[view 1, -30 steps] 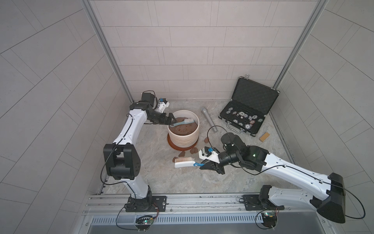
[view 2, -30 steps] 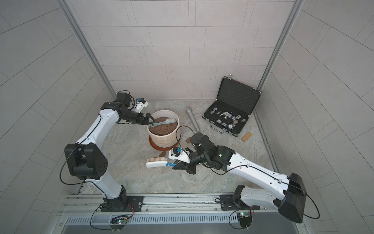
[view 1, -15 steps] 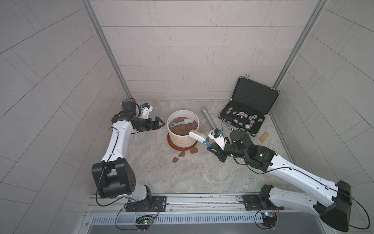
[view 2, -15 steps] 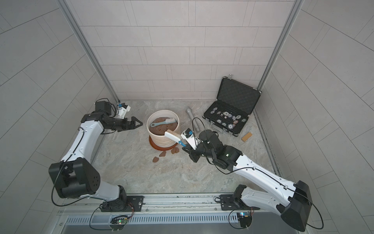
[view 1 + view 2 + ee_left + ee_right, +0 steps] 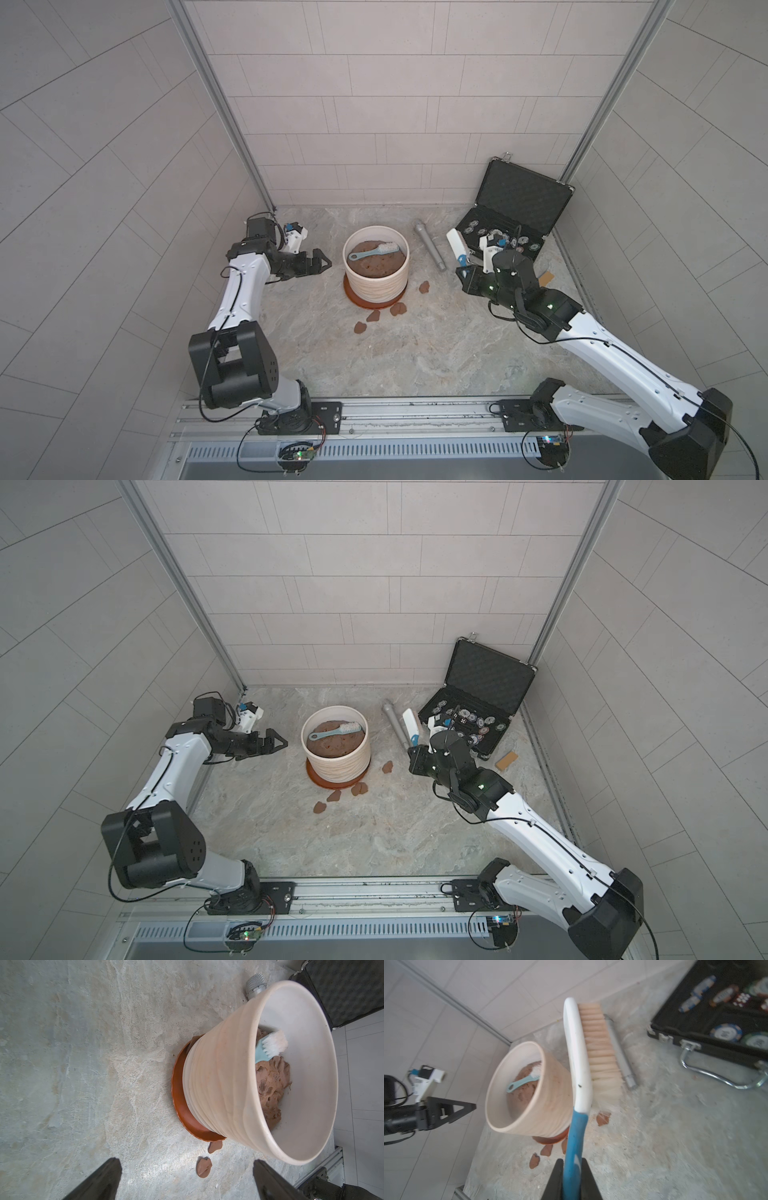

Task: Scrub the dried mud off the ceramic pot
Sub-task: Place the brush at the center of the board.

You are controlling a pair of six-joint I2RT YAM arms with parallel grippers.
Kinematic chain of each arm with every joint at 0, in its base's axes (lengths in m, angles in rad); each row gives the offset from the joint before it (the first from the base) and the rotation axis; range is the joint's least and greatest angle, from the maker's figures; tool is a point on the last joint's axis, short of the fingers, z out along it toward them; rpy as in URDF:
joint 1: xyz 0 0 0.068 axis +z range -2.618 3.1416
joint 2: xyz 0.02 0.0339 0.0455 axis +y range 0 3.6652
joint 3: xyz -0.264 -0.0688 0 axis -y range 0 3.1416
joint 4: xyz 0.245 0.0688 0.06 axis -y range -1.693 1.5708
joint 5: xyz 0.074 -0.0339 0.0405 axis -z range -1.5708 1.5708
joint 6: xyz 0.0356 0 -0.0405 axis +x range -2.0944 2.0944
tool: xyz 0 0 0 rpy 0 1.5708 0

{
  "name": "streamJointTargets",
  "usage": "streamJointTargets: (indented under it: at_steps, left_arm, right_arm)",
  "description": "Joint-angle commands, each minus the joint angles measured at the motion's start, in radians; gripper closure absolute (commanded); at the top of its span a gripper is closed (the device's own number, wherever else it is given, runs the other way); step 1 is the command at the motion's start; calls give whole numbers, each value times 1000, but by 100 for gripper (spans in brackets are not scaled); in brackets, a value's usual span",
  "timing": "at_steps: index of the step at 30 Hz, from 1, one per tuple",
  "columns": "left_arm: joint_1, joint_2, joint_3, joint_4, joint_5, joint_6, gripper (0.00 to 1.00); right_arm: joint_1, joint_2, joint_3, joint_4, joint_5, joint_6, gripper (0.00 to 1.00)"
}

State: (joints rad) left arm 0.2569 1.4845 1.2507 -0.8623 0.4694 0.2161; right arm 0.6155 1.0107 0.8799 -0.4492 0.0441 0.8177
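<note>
The ceramic pot (image 5: 376,286) stands upright a little above the centre of both top views (image 5: 338,764), on an orange saucer (image 5: 371,305). Its ribbed wall looks mostly clean in the left wrist view (image 5: 224,1084), with only a weak brownish tint. Inside lies brown soil (image 5: 380,266), and on the soil rests a small light-blue brush (image 5: 374,251) with white bristles.

The dried mud (image 5: 398,309) lies on the stone floor as four small reddish flakes. Three are just below the saucer, and one (image 5: 424,286) is to the right of the pot.

The left gripper (image 5: 322,262) is to the left of the pot, apart from it. Its jaws stand wide and hold nothing, as the left wrist view shows (image 5: 186,1160).

The right gripper (image 5: 464,266) is to the right of the pot, well apart from it. Its jaws are closed on the blue handle of a white scrub brush (image 5: 456,245), seen clearly in the right wrist view (image 5: 573,1167). The brush head points up and touches neither pot nor floor.

A gray microphone (image 5: 430,251) lies between the pot and this brush. An open black case (image 5: 523,195) with poker chips stands at the right, with a tan block (image 5: 546,277) below it.
</note>
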Motion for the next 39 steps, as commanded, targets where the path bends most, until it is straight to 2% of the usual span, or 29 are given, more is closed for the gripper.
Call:
streamJointTargets:
  at_steps: [1,10,13,17,24,31,39]
  left_arm:
    - [0,16,-18,5,4,6,0]
    - [0,33,-21,12,15,-3,0]
    - [0,41,-25,20,4,-18,0]
    - [0,43,-44,54,-22,-43,0]
    - [-3,57,-71,120,-79,-101,0]
    - [-26,131,-104,221,-148,-206,0]
    - [-81,120,-180,360,-207,-232,0]
  right_arm:
    - [-24,-51,-72,-24,47,46,100]
    - [-50,-73,-272,-21,123,-72,100]
    - [-54,-54,-320,-25,211,-157,100]
    - [-56,-29,-359,16,231,-271,100]
    - [-56,15,-408,93,216,-278,100]
    - [-57,101,-388,85,180,-223,88]
    - [-67,158,-348,59,171,-215,73]
